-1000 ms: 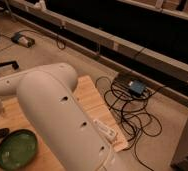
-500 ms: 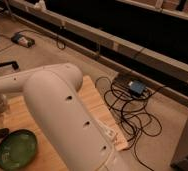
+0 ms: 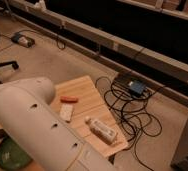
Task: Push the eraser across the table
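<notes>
The eraser [image 3: 66, 112], a small flat off-white block, lies near the middle of the light wooden table [image 3: 95, 98]. My large white arm [image 3: 32, 125] fills the lower left of the camera view and covers the table's left part. It runs off toward the left edge. The gripper is not in view, hidden beyond the arm or outside the frame.
A flat orange object [image 3: 69, 99] lies just behind the eraser. A white labelled bottle [image 3: 101, 130] lies on its side near the table's right front edge. A green plate [image 3: 7, 154] sits at the lower left. Black cables [image 3: 132, 112] and a blue box [image 3: 136, 88] lie on the floor to the right.
My arm has swung left and toward the camera, uncovering the eraser, the orange object and more of the bottle. The objects themselves have not moved.
</notes>
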Tool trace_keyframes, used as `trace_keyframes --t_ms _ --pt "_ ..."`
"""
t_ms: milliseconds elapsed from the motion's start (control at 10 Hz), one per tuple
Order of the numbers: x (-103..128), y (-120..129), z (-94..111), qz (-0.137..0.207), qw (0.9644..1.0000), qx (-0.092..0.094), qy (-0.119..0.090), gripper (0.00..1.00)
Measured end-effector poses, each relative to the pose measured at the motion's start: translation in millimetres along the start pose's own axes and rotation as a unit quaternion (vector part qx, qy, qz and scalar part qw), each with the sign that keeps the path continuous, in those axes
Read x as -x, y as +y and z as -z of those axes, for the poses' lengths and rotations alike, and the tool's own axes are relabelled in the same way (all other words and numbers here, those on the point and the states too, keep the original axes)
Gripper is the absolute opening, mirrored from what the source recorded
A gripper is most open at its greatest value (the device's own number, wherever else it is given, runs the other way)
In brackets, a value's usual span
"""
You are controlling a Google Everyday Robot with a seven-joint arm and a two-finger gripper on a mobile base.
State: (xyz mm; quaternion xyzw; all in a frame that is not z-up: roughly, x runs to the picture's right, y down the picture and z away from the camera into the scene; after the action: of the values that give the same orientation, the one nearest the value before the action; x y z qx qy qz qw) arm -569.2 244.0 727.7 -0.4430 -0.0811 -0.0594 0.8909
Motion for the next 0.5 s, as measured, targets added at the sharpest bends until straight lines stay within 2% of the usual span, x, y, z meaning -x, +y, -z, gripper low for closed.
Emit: trace_keyframes --t_ms 300,500 --pt "28.5 23.7 -18.6 0.014 0.9994 0.024 0.019 0.80" --pt "27.9 33.5 -17.6 -0.001 0.9991 0.026 0.034 0.80"
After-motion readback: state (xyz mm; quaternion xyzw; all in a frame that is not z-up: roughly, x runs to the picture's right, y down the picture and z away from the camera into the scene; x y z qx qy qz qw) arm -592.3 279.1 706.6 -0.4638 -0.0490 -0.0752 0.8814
